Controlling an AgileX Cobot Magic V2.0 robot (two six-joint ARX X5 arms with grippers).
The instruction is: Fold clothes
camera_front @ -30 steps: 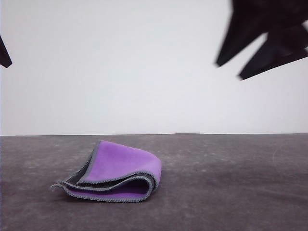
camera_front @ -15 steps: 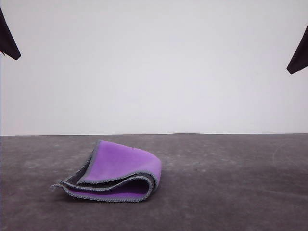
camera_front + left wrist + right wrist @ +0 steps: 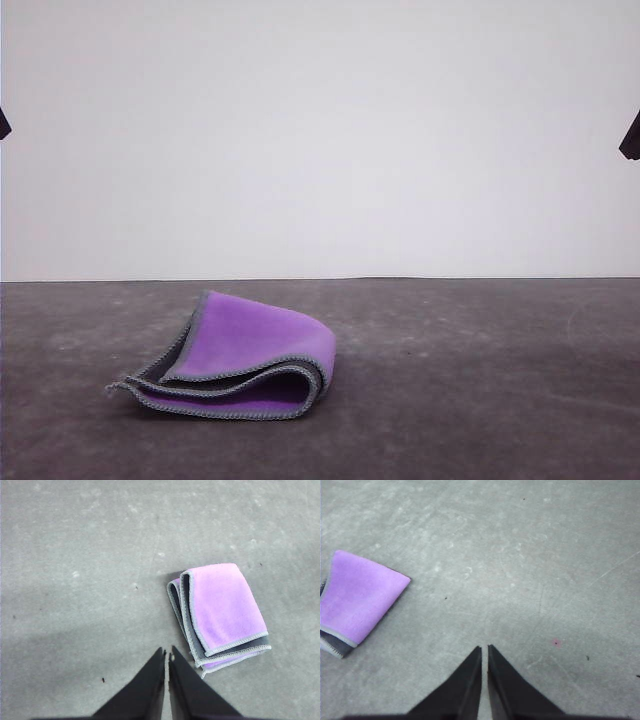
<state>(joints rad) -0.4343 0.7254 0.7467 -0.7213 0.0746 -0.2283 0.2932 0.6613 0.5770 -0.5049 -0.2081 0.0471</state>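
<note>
Folded cloth (image 3: 235, 360) lying lower left of centre in the front view, purple face up, grey stitched edges stacked, flat on the grey table (image 3: 480, 380). Left tool (image 3: 166, 655) raised above the table, just beside the cloth, clenched and holding nothing. Right tool (image 3: 484, 650) well apart from it, likewise pressed together, empty.

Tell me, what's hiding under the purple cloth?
Nothing I can see. The folded cloth lies flat on the grey table. At its open edges only its own grey and purple layers show. The middle is covered, so I cannot be sure.
</note>
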